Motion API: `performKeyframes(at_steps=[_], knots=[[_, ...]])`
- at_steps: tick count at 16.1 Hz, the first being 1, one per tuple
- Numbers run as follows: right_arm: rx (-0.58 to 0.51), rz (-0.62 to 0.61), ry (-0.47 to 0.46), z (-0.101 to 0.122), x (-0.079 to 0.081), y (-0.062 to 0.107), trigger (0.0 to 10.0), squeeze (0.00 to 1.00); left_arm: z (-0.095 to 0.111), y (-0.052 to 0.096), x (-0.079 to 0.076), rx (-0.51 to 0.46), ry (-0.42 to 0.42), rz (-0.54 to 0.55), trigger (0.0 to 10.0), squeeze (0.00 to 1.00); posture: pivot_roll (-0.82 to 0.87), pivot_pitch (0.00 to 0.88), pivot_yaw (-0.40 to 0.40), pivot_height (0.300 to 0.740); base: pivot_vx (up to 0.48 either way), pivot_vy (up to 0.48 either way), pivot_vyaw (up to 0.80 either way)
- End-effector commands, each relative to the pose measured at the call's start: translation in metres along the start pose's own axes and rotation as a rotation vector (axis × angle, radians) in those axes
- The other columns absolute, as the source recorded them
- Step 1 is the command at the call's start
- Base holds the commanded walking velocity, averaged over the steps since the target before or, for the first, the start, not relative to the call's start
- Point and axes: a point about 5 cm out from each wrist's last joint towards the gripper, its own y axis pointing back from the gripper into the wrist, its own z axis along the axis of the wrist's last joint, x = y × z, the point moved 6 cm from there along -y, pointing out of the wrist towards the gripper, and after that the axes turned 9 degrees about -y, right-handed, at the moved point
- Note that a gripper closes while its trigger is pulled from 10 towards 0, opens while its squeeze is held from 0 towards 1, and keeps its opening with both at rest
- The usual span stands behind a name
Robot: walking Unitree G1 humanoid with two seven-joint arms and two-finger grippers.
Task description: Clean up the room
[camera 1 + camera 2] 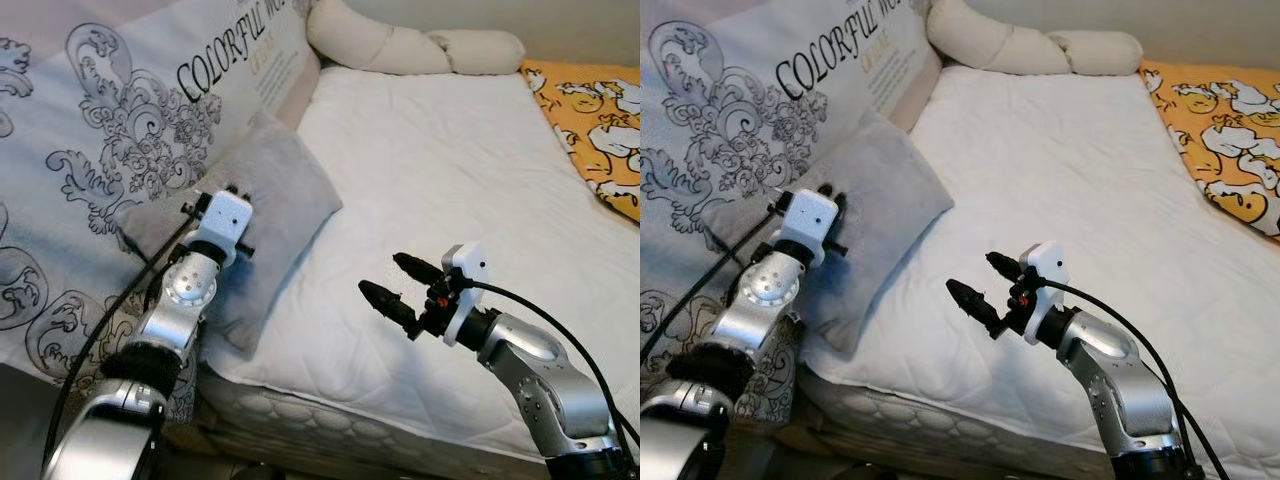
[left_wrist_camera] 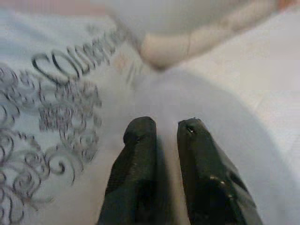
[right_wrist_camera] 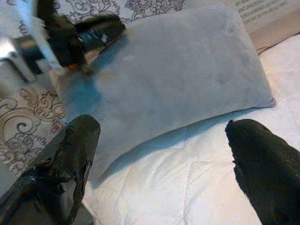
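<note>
Grey pillow [image 1: 270, 215] sits left of centre in the head views, leaning on the printed headboard panel [image 1: 110, 120] with its lower edge on the white mattress [image 1: 450, 180]. Left claw [image 2: 166, 136] is pressed against the pillow's upper face; fingers [image 2: 140, 154] nearly together, only a narrow gap between them, nothing pinched that I can see. Right claw [image 1: 392, 280] hovers over the mattress at lower centre, apart from the pillow, pointing toward it, fingers [image 3: 75, 140] spread wide and empty. Cream bolster pillow [image 1: 400, 45] lies along the top of the frame. Orange cartoon-print blanket [image 1: 595, 110] at the upper right edge of the bed.
</note>
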Motion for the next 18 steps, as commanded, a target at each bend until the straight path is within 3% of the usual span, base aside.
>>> performKeyframes(at_steps=[1, 3, 5, 7, 10, 11, 13, 16, 17, 18], knots=[[-0.021, -0.041, 0.007, 0.003, -0.008, 0.002, 10.0, 1.00, 0.014, 0.000, 0.003, -0.049, 0.058, -0.003, 10.0, 1.00, -0.04, 0.000, 0.036, 0.740, 0.000, 0.000, 0.00], [-0.086, -0.074, -0.040, 0.012, -0.011, 0.002, 10.0, 1.00, 0.038, 0.011, 0.011, -0.127, 0.177, 0.001, 10.0, 1.00, -0.05, 0.000, 0.032, 0.740, 0.000, 0.000, 0.00], [-0.172, -0.173, -0.060, 0.022, -0.021, 0.004, 10.0, 1.00, 0.046, 0.022, 0.010, -0.121, 0.253, -0.004, 10.0, 1.00, -0.06, 0.000, 0.023, 0.740, 0.000, 0.000, 0.00], [-0.317, -0.434, -0.122, 0.033, -0.047, 0.013, 10.0, 1.00, 0.046, 0.042, -0.003, -0.078, 0.320, -0.027, 10.0, 1.00, -0.03, 0.000, -0.007, 0.740, 0.000, 0.000, 0.00], [-0.258, -0.504, -0.122, 0.020, -0.047, 0.010, 10.0, 1.00, 0.038, 0.053, -0.008, -0.019, 0.325, -0.024, 10.0, 1.00, -0.04, 0.000, -0.007, 0.740, 0.000, 0.000, 0.00], [-0.219, -0.502, -0.108, 0.011, -0.042, 0.007, 10.0, 1.00, 0.029, 0.057, -0.006, 0.043, 0.348, 0.006, 10.0, 1.00, -0.03, 0.000, -0.010, 0.740, 0.000, -0.379, 0.00], [-0.194, -0.482, -0.067, 0.008, -0.035, 0.000, 10.0, 1.00, 0.016, 0.063, -0.005, 0.122, 0.352, 0.033, 10.0, 1.00, -0.04, 0.000, -0.020, 0.740, 0.000, -0.480, 0.00], [-0.184, -0.477, -0.044, 0.012, -0.030, -0.011, 10.0, 1.00, 0.005, 0.062, -0.008, 0.165, 0.337, 0.023, 10.0, 1.00, -0.03, 0.000, -0.034, 0.740, 0.000, -0.480, 0.00], [-0.170, -0.458, -0.024, 0.012, -0.026, -0.018, 10.0, 0.67, 0.002, 0.062, -0.014, 0.182, 0.306, -0.024, 10.0, 1.00, -0.06, 0.000, -0.021, 0.740, 0.000, -0.480, -0.54], [-0.173, -0.462, -0.020, 0.014, -0.027, -0.021, 10.0, 0.67, 0.000, 0.062, -0.014, 0.192, 0.305, -0.026, 10.0, 1.00, -0.06, 0.000, -0.020, 0.740, 0.000, -0.480, -0.56]])
